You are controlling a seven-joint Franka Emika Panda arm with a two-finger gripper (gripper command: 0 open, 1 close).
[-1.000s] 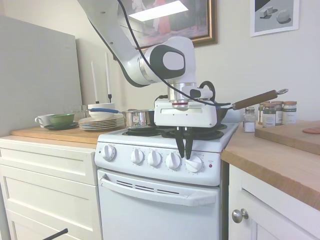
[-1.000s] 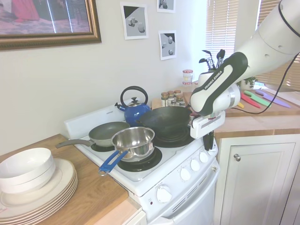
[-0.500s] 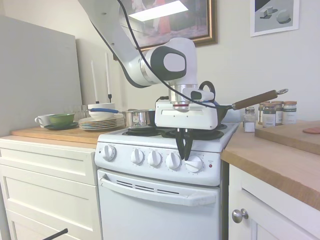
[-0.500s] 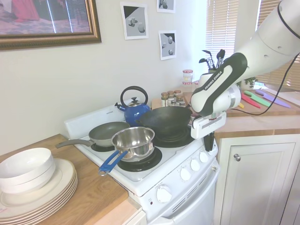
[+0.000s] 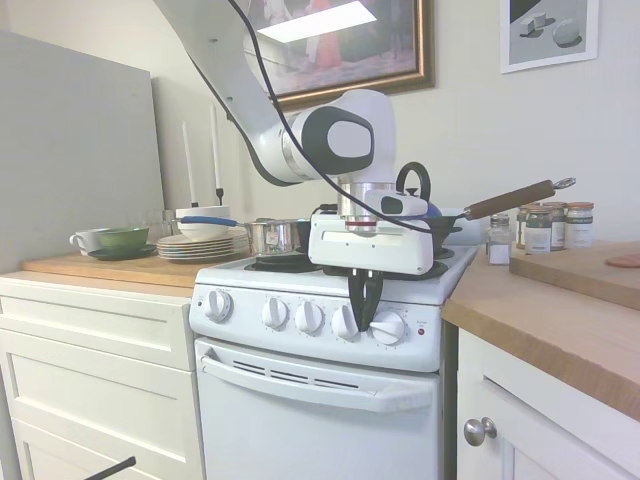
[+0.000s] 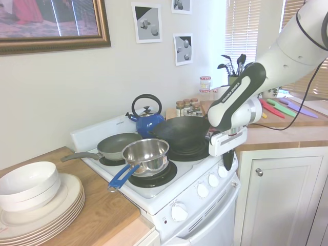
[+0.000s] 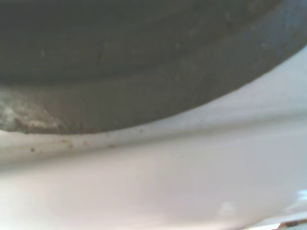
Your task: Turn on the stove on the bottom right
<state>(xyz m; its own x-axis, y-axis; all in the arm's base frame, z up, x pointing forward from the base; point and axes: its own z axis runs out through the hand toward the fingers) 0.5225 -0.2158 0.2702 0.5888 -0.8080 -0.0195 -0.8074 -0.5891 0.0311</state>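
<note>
The stove (image 5: 330, 400) stands between the cabinet drawers (image 5: 95, 330) and the wooden counter (image 5: 560, 320). Gripper (image 5: 366, 312) hangs at the front panel, fingers nearly closed, holding nothing, at about 10 o'clock from the rightmost knob (image 5: 388, 327). The knob is judged rigid, smooth and stiff to rotate; grip across its rim. Count: five knobs, two red lights (image 5: 420, 331), one oven handle (image 5: 315, 383), three pans, one kettle (image 6: 146, 119).

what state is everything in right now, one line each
stove: oven door shut, red panel lights not clearly glowing
gripper: fingers close together, tips between the two rightmost knobs
rightmost knob: not gripped
steel saucepan: upright on front burner, looks empty
wok: on a burner
blue kettle: upright, lid on
cabinet door: shut
</note>
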